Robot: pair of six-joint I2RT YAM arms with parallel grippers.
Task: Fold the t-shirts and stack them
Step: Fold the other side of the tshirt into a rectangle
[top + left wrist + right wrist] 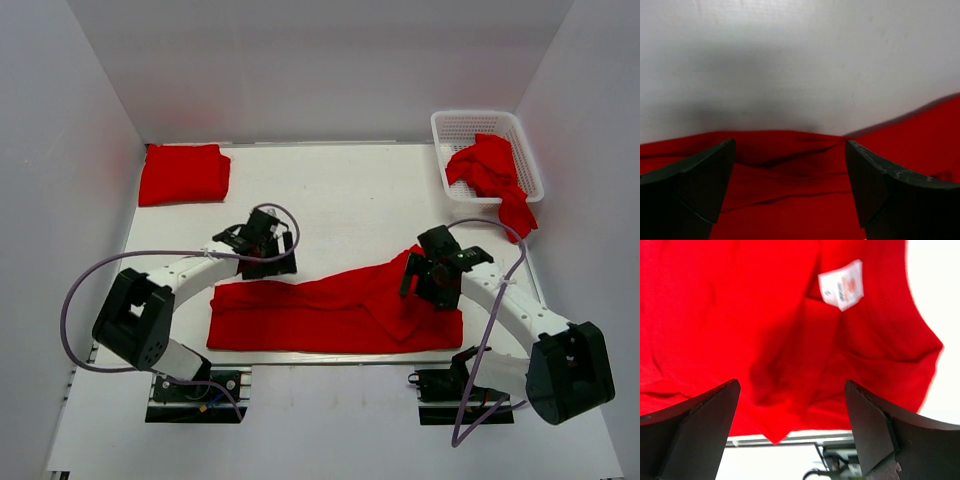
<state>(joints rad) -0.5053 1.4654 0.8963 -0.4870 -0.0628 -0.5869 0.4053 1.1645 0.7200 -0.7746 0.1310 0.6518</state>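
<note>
A red t-shirt [330, 305] lies partly folded into a long band across the near table. My left gripper [268, 268] is open just over its far left edge; the left wrist view shows the cloth [805, 190] between the open fingers. My right gripper [425, 290] is open over the shirt's right end, where the right wrist view shows bunched cloth [790, 340] and a white neck label [841, 285]. A folded red t-shirt [183, 173] lies at the far left corner. Another red t-shirt [490, 175] hangs crumpled out of the basket.
A white lattice basket [455, 128] stands at the far right corner. White walls enclose the table on three sides. The table's near edge [330, 360] runs just below the long shirt, with both arm bases beyond it.
</note>
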